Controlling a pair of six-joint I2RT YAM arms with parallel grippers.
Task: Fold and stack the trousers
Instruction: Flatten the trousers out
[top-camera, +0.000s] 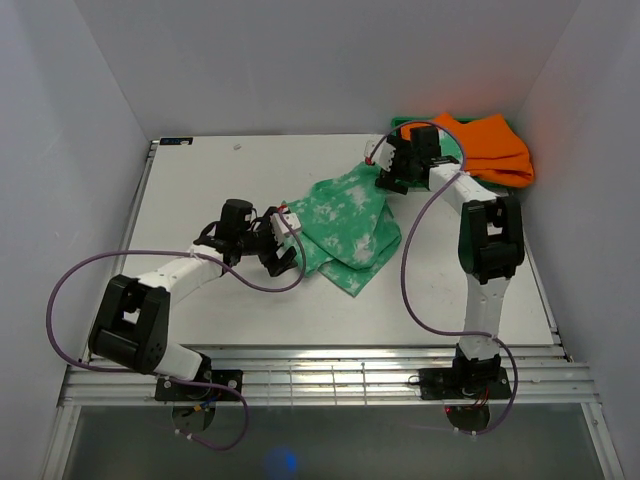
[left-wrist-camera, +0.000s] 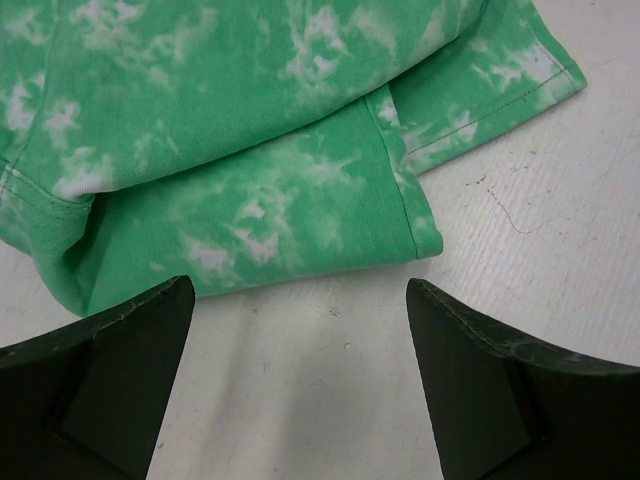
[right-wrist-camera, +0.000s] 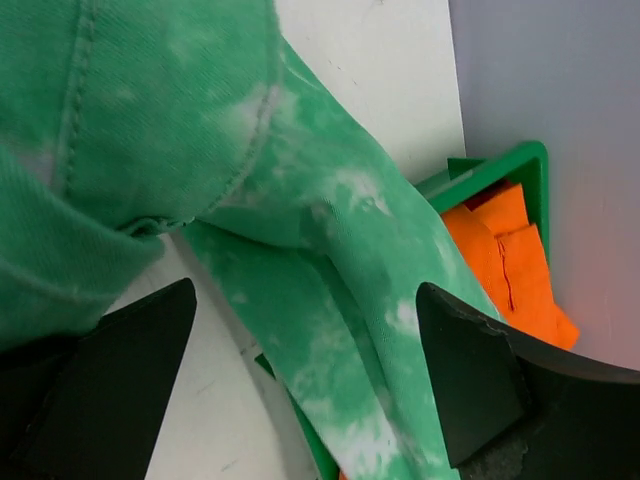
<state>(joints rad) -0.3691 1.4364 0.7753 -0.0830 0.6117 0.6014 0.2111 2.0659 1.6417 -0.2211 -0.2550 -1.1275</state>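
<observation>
Toward the desk's middle, your green tie-dye trousers lie rumpled, their far end reaching the green tray of orange garments in the far right corner. Your left hand sits released beside their near-left edge. Your right hand is spread wide over that far end, clamping nothing.
</observation>
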